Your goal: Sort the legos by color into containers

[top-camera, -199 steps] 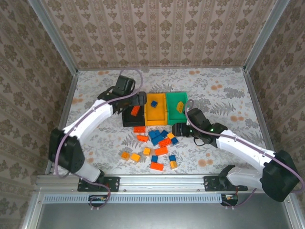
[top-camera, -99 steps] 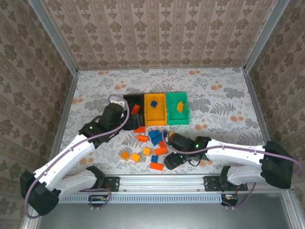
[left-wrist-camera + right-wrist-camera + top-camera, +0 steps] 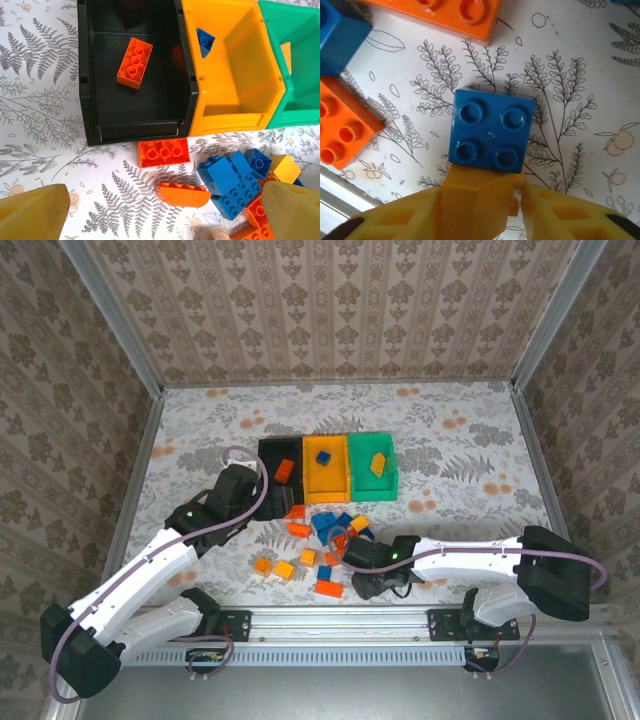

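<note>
Well, our left gripper (image 3: 162,212) hangs with jaws wide apart over loose legos (image 3: 230,182) just before the containers (image 3: 230,122) — our right gripper (image 3: 482,212) flanks a yellow piece (image 3: 477,187) touching a blue brick (image 3: 491,131), and whether it clamps that piece we cannot tell.

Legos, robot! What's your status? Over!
Left pincer open above loose legos by the black bin. Right pincer low at a blue lego, grip unclear. Orange legos lie close by.

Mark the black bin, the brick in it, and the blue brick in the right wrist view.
black bin (image 3: 150,107), left wrist view, bare floor.
orange brick (image 3: 134,63), left wrist view, studded top.
blue brick (image 3: 491,131), right wrist view, top face between studs.
</note>
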